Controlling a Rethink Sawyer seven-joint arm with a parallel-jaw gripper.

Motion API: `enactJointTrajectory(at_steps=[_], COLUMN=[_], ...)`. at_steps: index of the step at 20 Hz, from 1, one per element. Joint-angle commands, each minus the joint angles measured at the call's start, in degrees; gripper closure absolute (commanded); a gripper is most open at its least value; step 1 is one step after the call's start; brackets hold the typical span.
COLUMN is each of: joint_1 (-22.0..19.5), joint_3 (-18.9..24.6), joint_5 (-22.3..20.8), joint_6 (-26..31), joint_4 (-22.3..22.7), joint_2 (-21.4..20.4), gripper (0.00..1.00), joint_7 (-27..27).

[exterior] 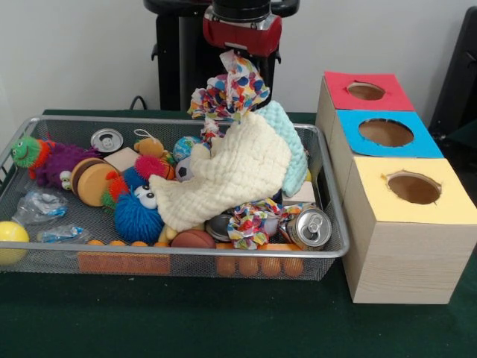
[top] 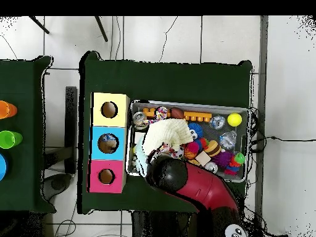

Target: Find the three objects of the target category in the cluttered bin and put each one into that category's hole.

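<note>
My gripper [exterior: 240, 54] hangs over the back of the wire bin [exterior: 179, 120], shut on a multicoloured knotted cloth toy [exterior: 235, 89] that dangles from it. A cream cloth [exterior: 223, 175] and a pale blue cloth [exterior: 292, 145] are draped up against that toy and slope down into the bin. Three boxes with holes stand to the right: red [exterior: 365, 91], blue [exterior: 385, 133] and yellow [exterior: 414, 188]. In the overhead view my arm [top: 185, 182] hides the gripper; the cream cloth [top: 170, 133] shows beside it.
The bin also holds a drink can [exterior: 309, 227], a second multicoloured cloth toy [exterior: 252, 221], a blue fuzzy toy [exterior: 138, 214], a purple caterpillar [exterior: 54, 161], a yellow ball [exterior: 11, 235], a tin lid [exterior: 106, 139] and crumpled plastic [exterior: 41, 205].
</note>
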Motion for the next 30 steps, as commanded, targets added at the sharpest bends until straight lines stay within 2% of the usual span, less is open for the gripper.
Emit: enactJointTrajectory(at_steps=[1,10,11,14,19,30], joint_1=[0.0,0.0,-0.5,-1.1,0.0,0.1], joint_3=[1.4,1.4,2.0,2.7,1.4,1.1], joint_5=[1.5,1.2,1.3,1.4,0.4,0.4], joint_6=[5.0,4.4,3.3,2.8,6.3,6.9], joint_4=[-3.5,-3.8,-3.3,-3.0,-5.2,-6.6], joint_2=[0.0,0.1,-0.1,-0.2,0.2,0.9], gripper=[0.00,0.00,1.00,1.00,1.00,1.00], joint_7=[8.6,8.0,7.5,6.7,7.0,7.3])
